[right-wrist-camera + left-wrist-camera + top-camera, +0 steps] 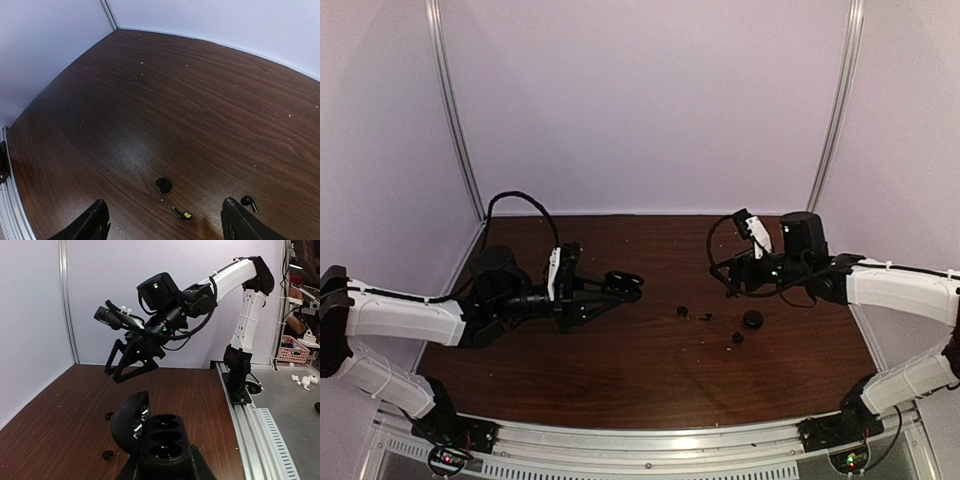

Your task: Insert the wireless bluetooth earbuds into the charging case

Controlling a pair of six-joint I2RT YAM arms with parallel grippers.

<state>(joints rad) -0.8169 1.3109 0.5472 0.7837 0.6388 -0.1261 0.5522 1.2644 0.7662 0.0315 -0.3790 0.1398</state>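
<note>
- Left gripper (625, 285) was clamped tight on the small black rounded plastic charging case (162, 437), held above the dark brown wood-grain table (200, 100), lid flipped open, wells showing.
- Mid-table: tiny black rounded earbud (163, 185) lay loose; second earbud (248, 202) sat apart from it, nearer the right arm.
- Right gripper (164, 205) hung over the table w/ fingers spread wide, nothing btwn them.

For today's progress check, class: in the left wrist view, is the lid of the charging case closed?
No, the lid of the charging case stands tipped open to the left, baring the dark sockets inside.
</note>
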